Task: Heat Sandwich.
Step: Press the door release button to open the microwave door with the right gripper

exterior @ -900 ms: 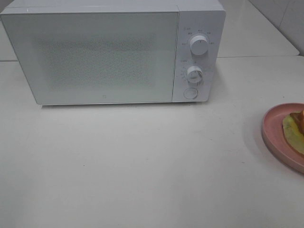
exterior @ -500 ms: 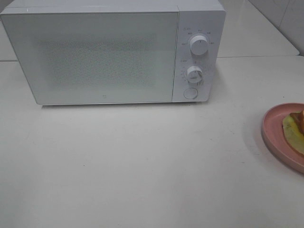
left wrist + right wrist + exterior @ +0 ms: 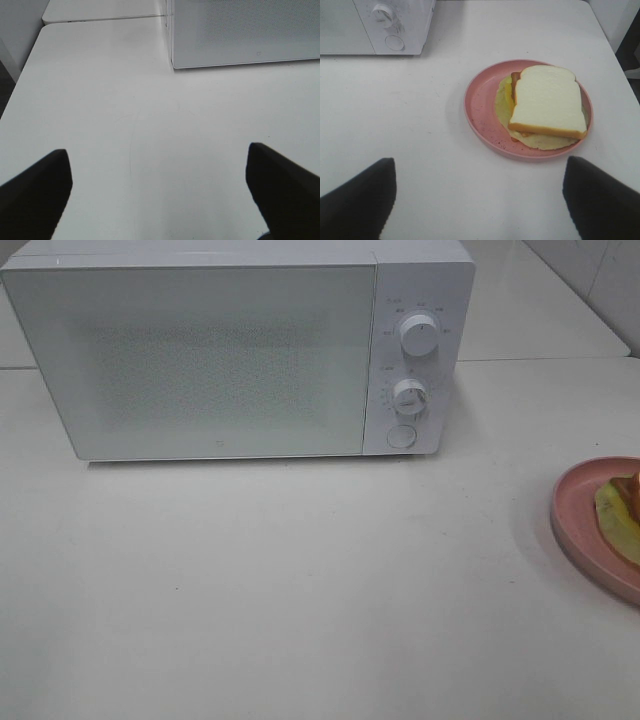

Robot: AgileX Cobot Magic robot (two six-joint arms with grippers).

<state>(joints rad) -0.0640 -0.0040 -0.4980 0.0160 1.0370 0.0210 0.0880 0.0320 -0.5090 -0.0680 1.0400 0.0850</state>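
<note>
The sandwich (image 3: 547, 105), white bread with tan crust over yellow-green and reddish filling, lies on a round pink plate (image 3: 482, 107). In the exterior high view only its edge (image 3: 620, 510) shows at the far right on the plate (image 3: 575, 515). My right gripper (image 3: 479, 197) hovers open short of the plate, its dark fingers (image 3: 357, 200) wide apart and empty. My left gripper (image 3: 160, 192) is open over bare table, empty. Neither gripper appears in the exterior high view. The white microwave (image 3: 200, 350) stands at the back with its door shut.
The microwave has two knobs (image 3: 420, 335) and a round button (image 3: 401, 436) on its right panel. The white table (image 3: 300, 590) stretches in front of it. A table edge (image 3: 20, 75) shows in the left wrist view, and another (image 3: 612, 42) past the plate.
</note>
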